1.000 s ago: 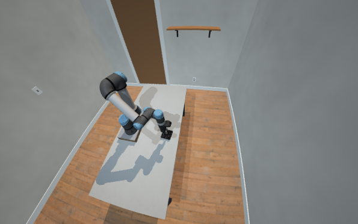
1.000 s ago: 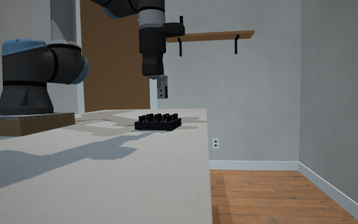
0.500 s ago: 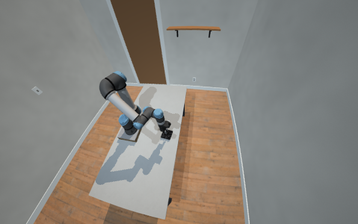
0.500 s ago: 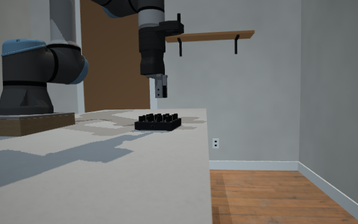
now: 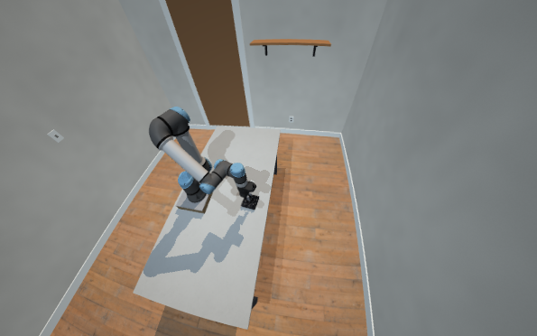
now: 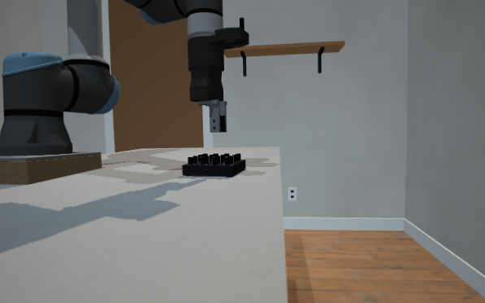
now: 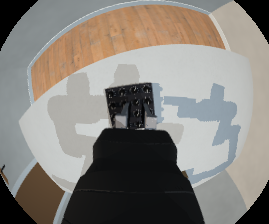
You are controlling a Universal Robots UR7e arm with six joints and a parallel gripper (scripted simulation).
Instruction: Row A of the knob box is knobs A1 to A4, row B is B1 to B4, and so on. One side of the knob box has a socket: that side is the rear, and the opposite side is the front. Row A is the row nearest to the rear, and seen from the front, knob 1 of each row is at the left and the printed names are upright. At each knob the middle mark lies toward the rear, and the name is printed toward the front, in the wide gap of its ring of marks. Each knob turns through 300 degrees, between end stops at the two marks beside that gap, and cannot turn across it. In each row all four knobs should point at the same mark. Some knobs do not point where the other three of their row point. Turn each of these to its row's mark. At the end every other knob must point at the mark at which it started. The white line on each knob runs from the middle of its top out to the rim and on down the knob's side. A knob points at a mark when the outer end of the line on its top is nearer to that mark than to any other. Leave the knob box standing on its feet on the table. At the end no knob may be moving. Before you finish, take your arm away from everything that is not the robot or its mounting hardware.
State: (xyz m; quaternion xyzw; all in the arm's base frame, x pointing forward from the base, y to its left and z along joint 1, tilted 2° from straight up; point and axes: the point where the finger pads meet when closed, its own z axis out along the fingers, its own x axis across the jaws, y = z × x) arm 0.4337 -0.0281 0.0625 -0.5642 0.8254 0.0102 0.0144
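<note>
The black knob box [image 5: 250, 202] [image 6: 195, 170] [image 7: 129, 97] stands flat on the table. A small socket [image 6: 206, 171] shows in the side facing the exterior camera. Several black knobs stand up from its top in rows; their white lines and the marks are too small to read surely. My gripper [image 6: 218, 131] [image 7: 136, 109] points down, clearly above the box and touching no knob. Its fingers stand partly open with nothing between them. In the wrist view the fingers and gripper body hide part of the box's near rows.
The light table [image 5: 205, 289] [image 6: 156, 252] carries the arm's base on a wooden block [image 5: 191, 208] [image 6: 67, 169], to the left of the box in the exterior view. The table's long edge lies a little to the right of the box there. Arm shadows fall across the table.
</note>
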